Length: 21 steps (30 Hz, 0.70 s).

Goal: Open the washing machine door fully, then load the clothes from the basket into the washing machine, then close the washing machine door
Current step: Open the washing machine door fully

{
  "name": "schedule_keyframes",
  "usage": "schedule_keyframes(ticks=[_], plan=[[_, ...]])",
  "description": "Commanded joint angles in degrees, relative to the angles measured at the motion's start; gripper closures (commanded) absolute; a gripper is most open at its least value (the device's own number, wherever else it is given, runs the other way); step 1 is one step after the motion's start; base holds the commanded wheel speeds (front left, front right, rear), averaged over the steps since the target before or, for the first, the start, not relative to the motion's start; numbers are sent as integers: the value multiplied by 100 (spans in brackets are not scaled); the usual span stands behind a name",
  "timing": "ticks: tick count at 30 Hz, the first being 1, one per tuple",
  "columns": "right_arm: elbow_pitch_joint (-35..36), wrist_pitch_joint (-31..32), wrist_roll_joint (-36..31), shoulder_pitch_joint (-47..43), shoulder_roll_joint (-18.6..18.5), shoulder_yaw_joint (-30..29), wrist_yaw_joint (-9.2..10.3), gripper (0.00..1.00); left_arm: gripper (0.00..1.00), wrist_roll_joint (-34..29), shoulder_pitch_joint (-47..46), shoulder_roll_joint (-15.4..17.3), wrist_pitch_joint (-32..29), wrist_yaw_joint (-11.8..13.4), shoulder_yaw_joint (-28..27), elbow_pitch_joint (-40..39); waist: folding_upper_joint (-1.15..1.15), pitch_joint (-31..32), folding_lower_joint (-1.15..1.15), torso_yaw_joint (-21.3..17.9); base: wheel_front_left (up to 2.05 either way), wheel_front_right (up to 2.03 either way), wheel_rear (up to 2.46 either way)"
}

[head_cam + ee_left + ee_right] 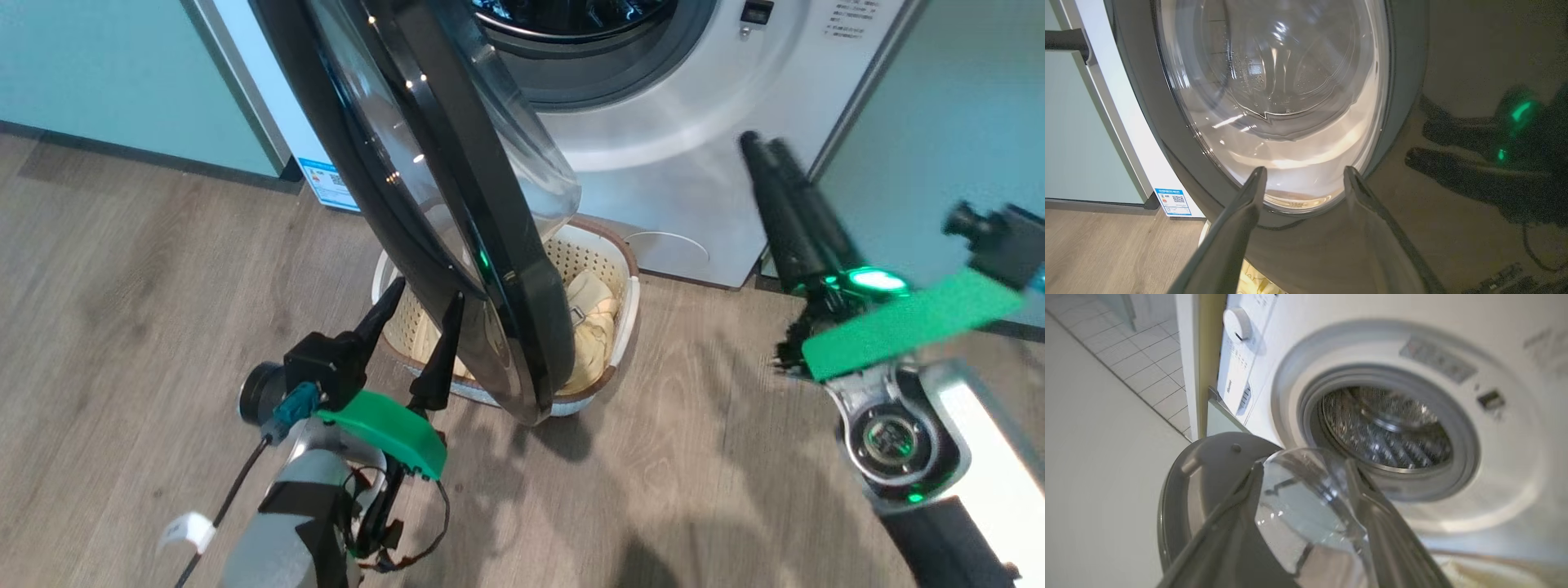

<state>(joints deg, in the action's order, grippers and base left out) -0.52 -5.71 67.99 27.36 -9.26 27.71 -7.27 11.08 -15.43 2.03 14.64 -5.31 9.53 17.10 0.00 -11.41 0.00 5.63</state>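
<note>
In the head view, the washing machine (678, 163) is seen across the top of the frame, its opening uncovered. The washing machine door (522, 327) is swung outward and runs from the top centre down to the middle of the frame. Below its lower edge, the basket (624, 278) is set on the wooden floor (122, 286) just before the machine, and the clothes (592, 318) are piled inside it. A blue sticker (326, 181) is seen on the machine's lower corner, beside a pale green cabinet (98, 65). At lower left, the left tool (429, 289) is held with its fingers spread, the tips just beside the door's outer face; whether it is touched cannot be told. At right, the right tool (763, 143) is raised before the machine front, blurred, with nothing held.

In the left wrist view, the spread fingers of the left tool (1304, 169) are pointed at the lower part of the door (1400, 61), whose clear glass bowl (1274, 81) occupies the upper centre. A scrap of the clothes (1253, 281) is glimpsed at the bottom edge.

In the right wrist view, the right tool (1304, 464) is shown with its fingers parted and empty. Behind them the door's inner side (1208, 457) and glass bowl (1306, 506) are seen at lower centre, the steel drum (1388, 424) and grey gasket (1306, 416) at centre right, and a white dial (1236, 323) at the top.
</note>
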Motion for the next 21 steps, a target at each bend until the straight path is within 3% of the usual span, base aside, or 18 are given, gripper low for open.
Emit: schedule_keyframes(ticks=[1, 5, 6, 12, 21], plan=[[205, -641, -669, 203, -250, 195, -22, 0, 0, -76, -131, 85, 36, 3, -224, -201, 0, 9, 0, -29, 0, 0, 0], [145, -921, -2101, 206, -392, -40, -22, 0, 0, -104, -111, 85, 36, 1, -282, -222, 0, 29, 0, -92, 0, 0, 0], [145, -921, -2101, 206, -392, -40, -22, 0, 0, -104, -111, 85, 36, 1, -282, -222, 0, 29, 0, -92, 0, 0, 0], [723, -927, -4207, -481, -28, -984, -22, 0, 0, -120, -76, 85, 36, -13, -335, -248, 0, 55, 0, -149, 0, 0, 0], [651, -928, -5303, -1946, 308, -1953, -22, 0, 0, -117, 71, 85, 36, -9, -392, -246, 0, 168, 0, -219, 0, 0, 0]])
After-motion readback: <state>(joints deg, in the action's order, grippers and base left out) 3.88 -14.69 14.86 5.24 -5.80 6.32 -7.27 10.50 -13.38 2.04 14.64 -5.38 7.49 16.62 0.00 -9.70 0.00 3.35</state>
